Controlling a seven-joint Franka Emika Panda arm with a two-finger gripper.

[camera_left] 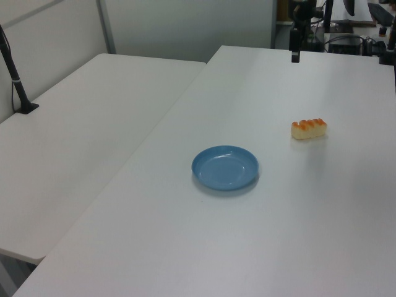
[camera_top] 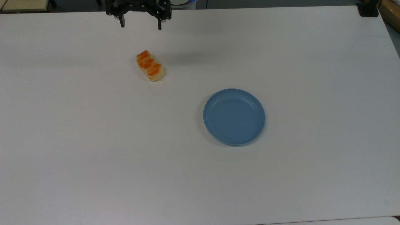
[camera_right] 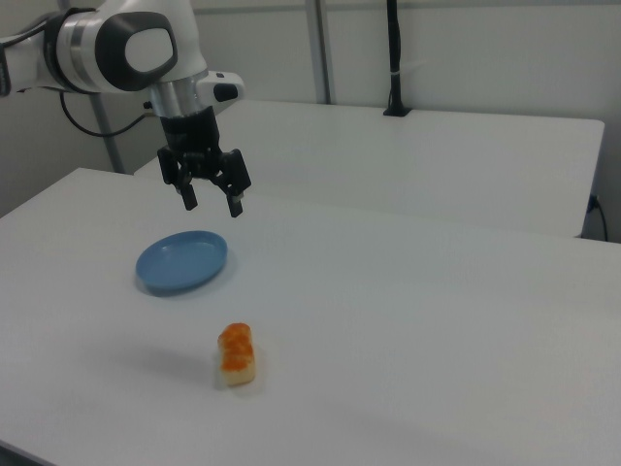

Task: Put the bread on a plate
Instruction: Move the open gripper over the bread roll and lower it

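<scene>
The bread (camera_top: 150, 66), a pale-yellow roll with orange-brown bumps, lies on the white table toward the top view's upper left. It also shows in the left view (camera_left: 309, 129) and the right view (camera_right: 237, 355). The blue plate (camera_top: 234, 116) (camera_left: 224, 167) (camera_right: 181, 262) sits bare near the table's middle, apart from the bread. My gripper (camera_top: 141, 24) hangs open above the table's far edge in the top view, with nothing between its fingers. In the right view the gripper (camera_right: 212, 200) floats high over the table, well above both objects.
A second white table (camera_left: 93, 124) adjoins on the left view's left, with a black post (camera_left: 15, 77) clamped on it. A black clamp (camera_top: 368, 9) sits at the top view's upper right corner. Cables and equipment lie behind the far edge.
</scene>
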